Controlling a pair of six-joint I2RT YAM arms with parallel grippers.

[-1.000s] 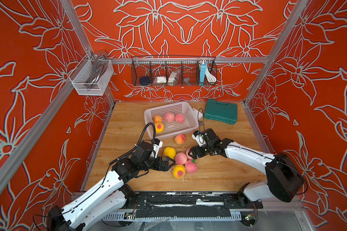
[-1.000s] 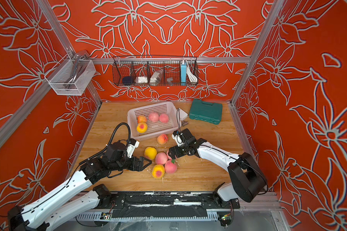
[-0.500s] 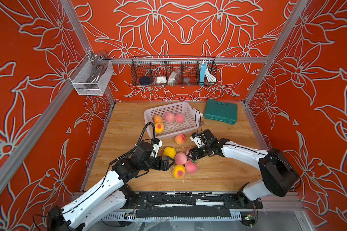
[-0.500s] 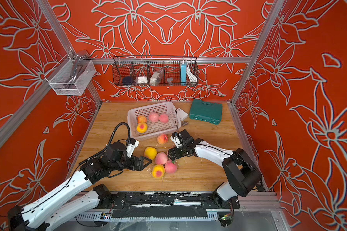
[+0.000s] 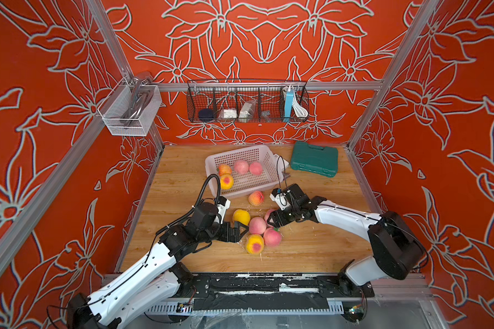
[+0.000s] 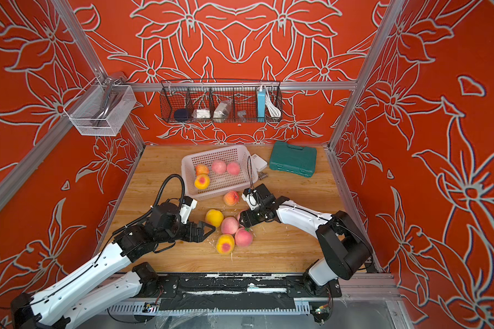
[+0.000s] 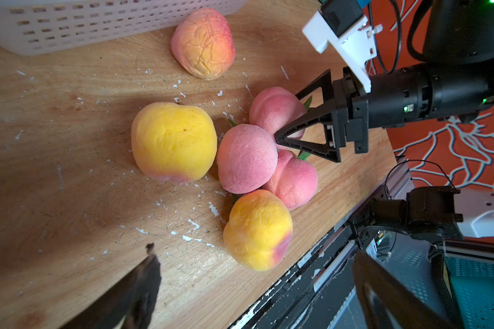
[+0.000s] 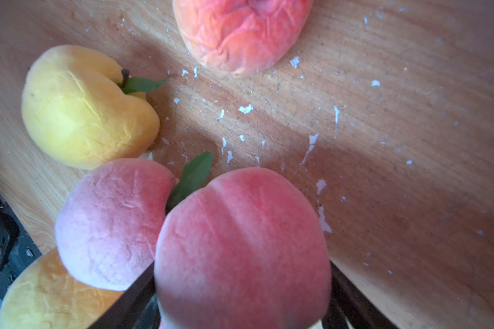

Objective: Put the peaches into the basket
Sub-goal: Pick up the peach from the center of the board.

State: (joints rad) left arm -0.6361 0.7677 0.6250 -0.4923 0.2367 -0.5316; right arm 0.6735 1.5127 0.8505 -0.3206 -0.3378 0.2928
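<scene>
The white basket [image 5: 264,156] at the back of the wooden table holds several peaches [image 5: 241,166]. Five more lie loose in front of it: an orange one [image 5: 255,198], a yellow one [image 5: 241,217], two pink ones [image 5: 257,225] and a yellow-red one [image 5: 254,244]. My right gripper [image 5: 273,220] is shut on a sixth, a pink peach [image 8: 240,228], which fills the gap between both fingers and rests on the table against the cluster. My left gripper [image 5: 242,233] stands open and empty just left of the cluster, beside the yellow peach [image 7: 173,141].
A green case [image 5: 314,159] lies at the back right and a white tag [image 6: 257,163] beside the basket. A black wire rack [image 5: 247,102] and a silver mesh box [image 5: 130,109] hang on the walls. White flakes litter the wood. The table's front edge [image 7: 297,265] runs close to the cluster.
My right gripper has moved down a little and closed its fingers round the pink peach. The left arm has stayed where it was, open.
</scene>
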